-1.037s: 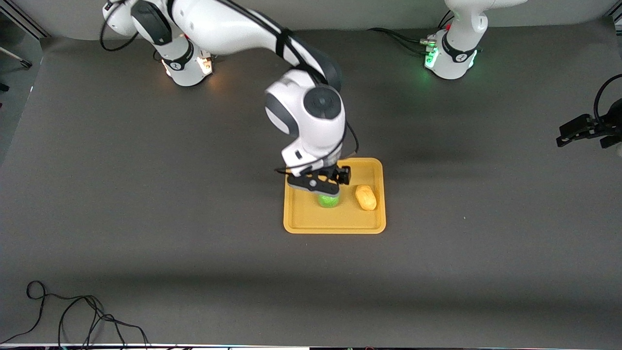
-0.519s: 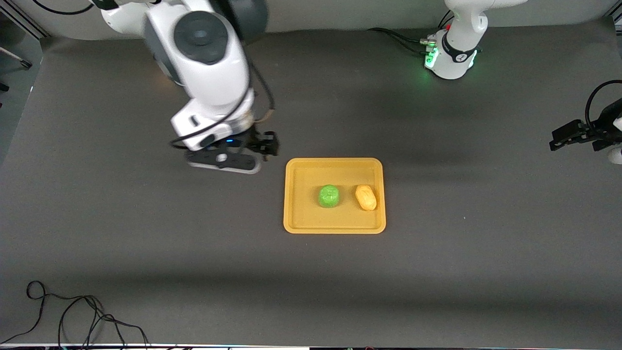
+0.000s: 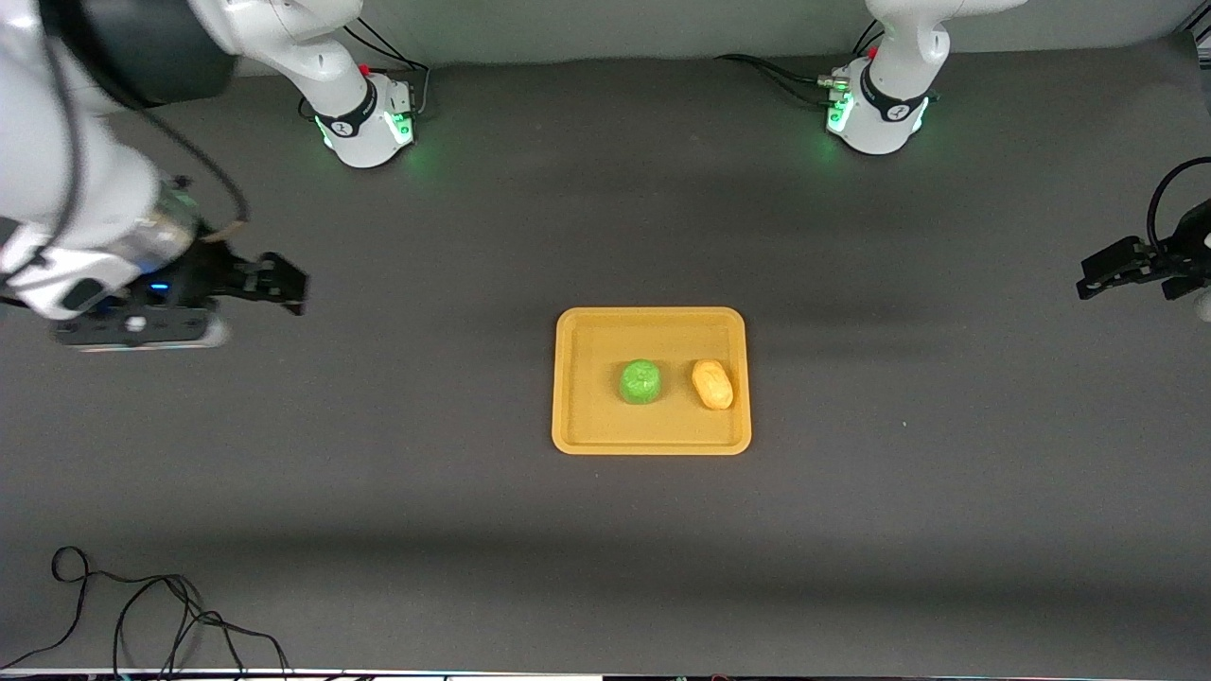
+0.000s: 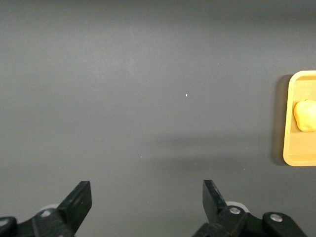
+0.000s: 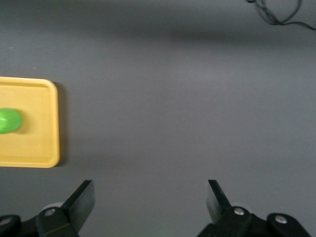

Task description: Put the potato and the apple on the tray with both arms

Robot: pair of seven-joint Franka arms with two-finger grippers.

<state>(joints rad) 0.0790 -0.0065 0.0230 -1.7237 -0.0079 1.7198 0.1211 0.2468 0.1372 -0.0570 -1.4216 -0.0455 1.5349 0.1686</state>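
The orange-yellow tray (image 3: 577, 378) lies at the table's middle. The green apple (image 3: 640, 381) and the yellow-tan potato (image 3: 712, 384) rest side by side on it, the potato toward the left arm's end. My right gripper (image 3: 274, 284) is open and empty, up over bare table at the right arm's end. My left gripper (image 3: 1102, 271) is open and empty, over the table's edge at the left arm's end. The left wrist view shows its open gripper (image 4: 147, 197), the tray's edge (image 4: 289, 123) and the potato (image 4: 306, 115). The right wrist view shows its open gripper (image 5: 150, 197), the tray (image 5: 39, 123) and the apple (image 5: 9, 121).
A black cable (image 3: 142, 615) lies coiled on the table at the corner nearest the camera at the right arm's end; it also shows in the right wrist view (image 5: 276, 12). The arm bases (image 3: 364, 123) (image 3: 880, 113) stand along the table's edge farthest from the camera.
My right gripper let go of the apple on the tray, lifted and swung away to the right arm's end of the table. The left arm has barely moved.
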